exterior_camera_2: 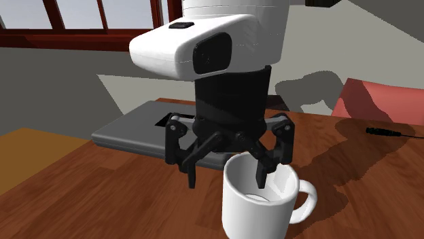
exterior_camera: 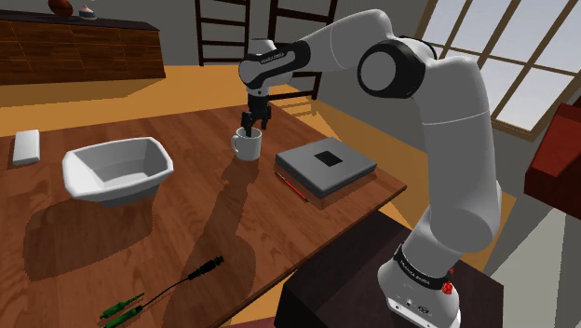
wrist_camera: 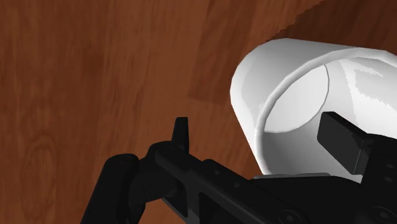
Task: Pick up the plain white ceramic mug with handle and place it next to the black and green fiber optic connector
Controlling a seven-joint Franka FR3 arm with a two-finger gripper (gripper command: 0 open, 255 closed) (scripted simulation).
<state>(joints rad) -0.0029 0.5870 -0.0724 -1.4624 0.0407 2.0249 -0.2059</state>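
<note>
One pincer [exterior_camera_2: 226, 180] spread | astride white mug [exterior_camera_2: 258, 212] rim | one finger [exterior_camera_2: 262, 175] inside, other outside | wooden table [exterior_camera_2: 102, 197]

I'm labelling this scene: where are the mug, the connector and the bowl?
mug [exterior_camera: 246, 149]: shoulder view, on its outer wall.
connector [exterior_camera: 207, 268]: shoulder view, on its black plug end.
bowl [exterior_camera: 112, 191]: shoulder view, on its near outer wall.

A home room: wooden table [exterior_camera: 65, 228], ladder-back chairs [exterior_camera: 222, 25], sideboard [exterior_camera: 84, 53], paned window [exterior_camera: 507, 58].
</note>
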